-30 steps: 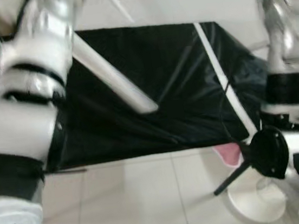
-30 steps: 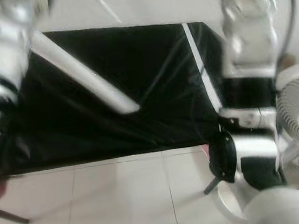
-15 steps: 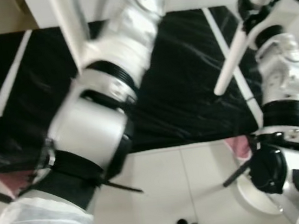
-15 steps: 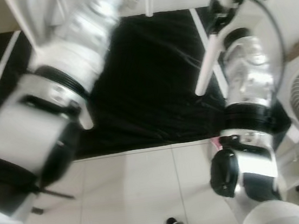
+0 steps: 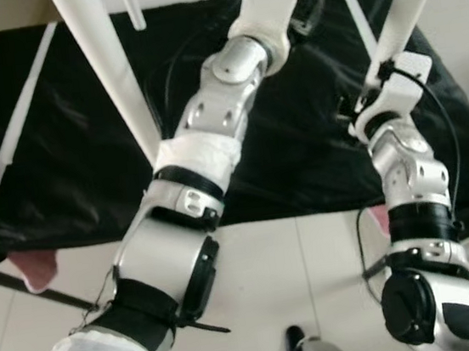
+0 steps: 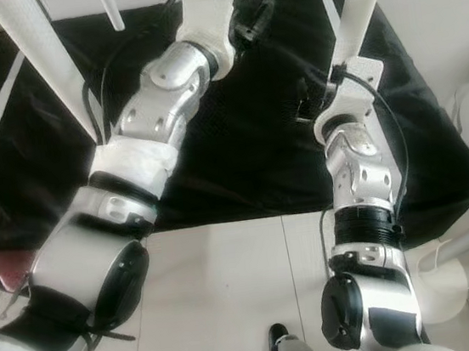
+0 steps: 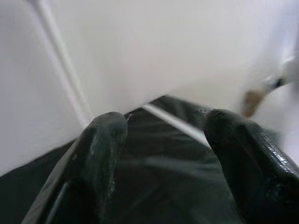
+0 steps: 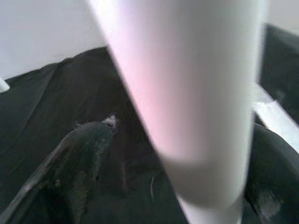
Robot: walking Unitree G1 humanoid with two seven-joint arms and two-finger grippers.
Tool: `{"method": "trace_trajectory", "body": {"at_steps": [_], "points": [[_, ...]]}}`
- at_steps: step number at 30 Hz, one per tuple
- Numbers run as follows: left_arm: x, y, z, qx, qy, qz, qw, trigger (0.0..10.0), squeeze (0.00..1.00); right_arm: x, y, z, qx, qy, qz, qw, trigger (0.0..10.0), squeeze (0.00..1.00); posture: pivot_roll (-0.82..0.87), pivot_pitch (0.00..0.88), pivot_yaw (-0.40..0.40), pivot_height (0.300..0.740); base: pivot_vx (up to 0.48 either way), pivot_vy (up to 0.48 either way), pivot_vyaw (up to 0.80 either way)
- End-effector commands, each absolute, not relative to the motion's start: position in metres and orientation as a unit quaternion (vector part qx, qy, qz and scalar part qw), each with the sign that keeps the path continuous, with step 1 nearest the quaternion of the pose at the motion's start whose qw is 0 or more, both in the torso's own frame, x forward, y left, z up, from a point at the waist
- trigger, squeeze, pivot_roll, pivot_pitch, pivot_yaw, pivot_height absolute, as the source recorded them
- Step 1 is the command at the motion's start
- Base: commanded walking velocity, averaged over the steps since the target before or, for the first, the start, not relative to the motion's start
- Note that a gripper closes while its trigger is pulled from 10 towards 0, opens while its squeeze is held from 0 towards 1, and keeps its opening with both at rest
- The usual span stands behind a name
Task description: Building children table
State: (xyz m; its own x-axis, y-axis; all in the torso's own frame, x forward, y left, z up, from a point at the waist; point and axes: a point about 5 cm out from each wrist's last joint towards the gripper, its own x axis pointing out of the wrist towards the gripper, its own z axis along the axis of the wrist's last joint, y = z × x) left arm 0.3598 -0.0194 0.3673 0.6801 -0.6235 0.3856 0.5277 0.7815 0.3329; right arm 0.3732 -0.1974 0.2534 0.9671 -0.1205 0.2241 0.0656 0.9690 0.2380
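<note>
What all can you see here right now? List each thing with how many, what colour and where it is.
Table legs: at least three, white; one slants in front of the left arm, a thinner-looking one is at the top edge, and one rises above the right wrist.
Black sheet: one, black with white stripes, spread over a low surface ahead.
Floor: white tiles, nearest the robot.
Pink items: two, one under the sheet's left front corner and one under its front edge at the right; cannot tell what they are.
Fan base: one, white, on the floor at the right.
Left gripper: black fingers apart, nothing between them, over the sheet.
Right gripper: black fingers on either side of the right-hand table leg.
</note>
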Motion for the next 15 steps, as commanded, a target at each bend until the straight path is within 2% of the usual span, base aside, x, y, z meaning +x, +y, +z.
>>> {"method": "trace_trajectory", "body": {"at_steps": [1, 2, 3, 4, 6, 7, 15], "points": [[0.353, -0.026, 0.357, 0.099, -0.229, -0.360, 0.899, 10.0, 1.00, 0.369, -0.200, 0.253, 0.114, -0.133, -0.061, 0.983, 10.0, 1.00, -0.05, 0.245, 0.033, 0.740, 0.000, 0.000, 0.00], [0.346, -0.025, 0.348, 0.092, -0.224, -0.386, 0.890, 10.0, 0.00, 0.366, -0.201, 0.255, 0.104, -0.150, -0.069, 0.981, 10.0, 1.00, -0.05, 0.246, 0.033, 0.740, 0.000, 0.000, 0.00], [0.346, -0.025, 0.348, 0.092, -0.224, -0.386, 0.890, 10.0, 0.00, 0.366, -0.201, 0.255, 0.104, -0.150, -0.069, 0.981, 10.0, 1.00, -0.05, 0.246, 0.033, 0.740, 0.000, 0.000, 0.00], [0.340, -0.022, 0.340, 0.088, -0.220, -0.401, 0.885, 10.0, 0.00, 0.361, -0.200, 0.257, 0.098, -0.165, -0.076, 0.978, 10.0, 0.61, -0.05, 0.248, 0.035, 0.740, 0.000, 0.000, 0.00], [0.340, -0.022, 0.340, 0.088, -0.220, -0.401, 0.885, 10.0, 0.00, 0.361, -0.200, 0.257, 0.098, -0.165, -0.076, 0.978, 10.0, 0.61, -0.05, 0.248, 0.035, 0.740, 0.000, 0.000, 0.00], [0.334, -0.018, 0.333, 0.079, -0.217, -0.411, 0.882, 10.0, 0.00, 0.356, -0.200, 0.257, 0.090, -0.175, -0.084, 0.977, 10.0, 0.00, -0.05, 0.249, 0.037, 0.740, 0.000, 0.000, 0.00], [0.311, -0.001, 0.305, 0.070, -0.207, -0.444, 0.869, 10.0, 0.00, 0.330, -0.194, 0.251, 0.074, -0.206, -0.105, 0.970, 10.0, 0.00, -0.05, 0.253, 0.042, 0.740, 0.000, 0.000, 0.00]]}}
